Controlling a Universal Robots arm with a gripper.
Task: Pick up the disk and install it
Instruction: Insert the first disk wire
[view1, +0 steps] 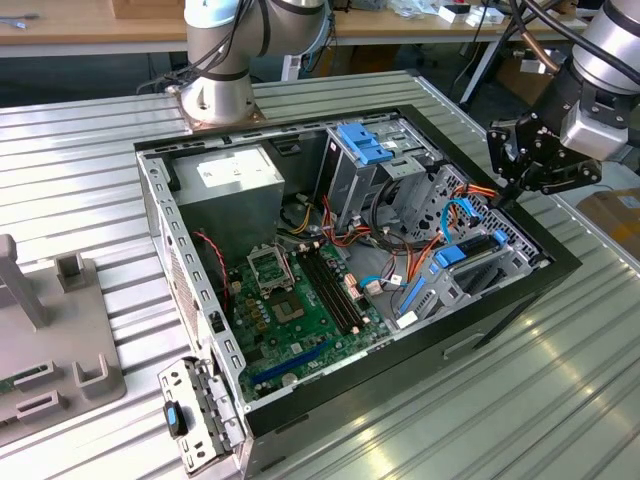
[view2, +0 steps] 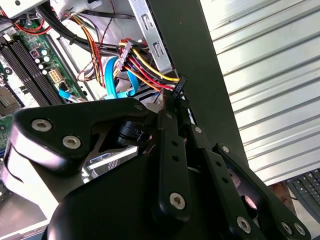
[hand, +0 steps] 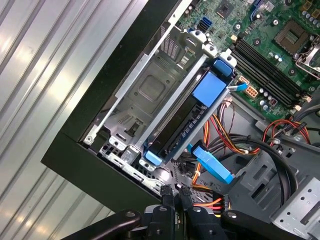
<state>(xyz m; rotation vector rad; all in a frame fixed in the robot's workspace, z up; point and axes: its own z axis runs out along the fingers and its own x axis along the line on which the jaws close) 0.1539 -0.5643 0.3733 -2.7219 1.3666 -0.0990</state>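
Ribbed metal table (view1: 80, 160) carrying an open computer case (view1: 420, 340) laid on its side; wooden benches (view1: 90, 25) stand in the room behind the case. The disk (hand: 186, 122) sits slotted in the grey drive cage (hand: 150, 90) at one corner of the case. Its long axis runs parallel to the black case wall next to the cage; its blue-tabbed end points toward the motherboard (hand: 260, 45), the other end toward the case's corner. The gripper (view1: 498, 198) hangs just above the case rim beside that cage, apart from the disk, fingers closed on a black cable connector.
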